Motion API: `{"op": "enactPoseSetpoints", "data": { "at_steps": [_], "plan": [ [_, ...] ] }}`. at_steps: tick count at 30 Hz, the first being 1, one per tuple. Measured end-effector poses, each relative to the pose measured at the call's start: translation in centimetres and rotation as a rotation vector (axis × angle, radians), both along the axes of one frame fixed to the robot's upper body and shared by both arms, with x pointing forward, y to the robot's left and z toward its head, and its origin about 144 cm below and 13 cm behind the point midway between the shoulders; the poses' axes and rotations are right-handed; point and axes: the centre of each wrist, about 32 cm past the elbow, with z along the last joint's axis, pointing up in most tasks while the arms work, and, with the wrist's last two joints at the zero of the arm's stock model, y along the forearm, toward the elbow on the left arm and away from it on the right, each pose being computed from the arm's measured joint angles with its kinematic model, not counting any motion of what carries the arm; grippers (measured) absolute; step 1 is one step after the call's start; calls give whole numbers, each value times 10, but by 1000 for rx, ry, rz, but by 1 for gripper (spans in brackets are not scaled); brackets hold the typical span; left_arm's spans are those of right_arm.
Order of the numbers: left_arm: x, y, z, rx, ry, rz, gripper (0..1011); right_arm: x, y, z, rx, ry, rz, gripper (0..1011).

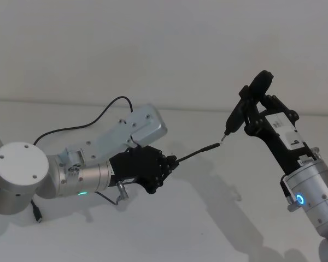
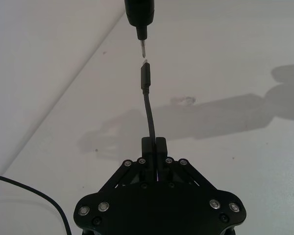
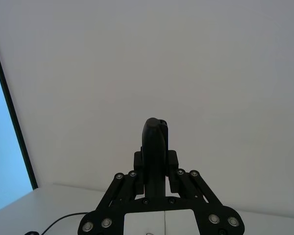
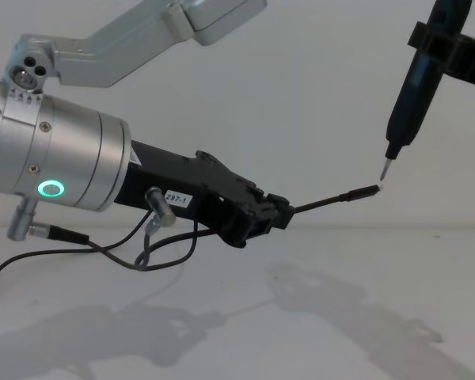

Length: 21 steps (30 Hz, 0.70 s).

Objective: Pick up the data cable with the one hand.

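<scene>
Left gripper (image 1: 174, 160) up off the white table (image 1: 208, 218), fingers (image 2: 160, 146) squeezed tight on the data cable (image 4: 332, 199). Cable sticking straight out from the jaws, plug end up in the air, tiny metal tip just under the tip of the black pen tool (image 1: 241, 111). Right gripper (image 3: 155, 166) beside the plug, closed snug round that pen tool.

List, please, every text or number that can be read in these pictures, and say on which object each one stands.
"297-1": white label on the left end effector, which holds the data cable, chest view.
White labels on the right end effector, which holds the pen-shaped tool, head view: print too small to read.
No other readable text.
</scene>
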Motion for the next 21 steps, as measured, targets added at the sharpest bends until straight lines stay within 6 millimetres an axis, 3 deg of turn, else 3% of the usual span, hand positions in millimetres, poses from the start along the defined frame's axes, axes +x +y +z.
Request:
{"op": "enactPoseSetpoints", "data": {
  "at_steps": [21],
  "plan": [
    [0, 0, 0, 0, 0, 0, 47, -1, -1, -3, 39, 19, -3, 268]
  ]
}}
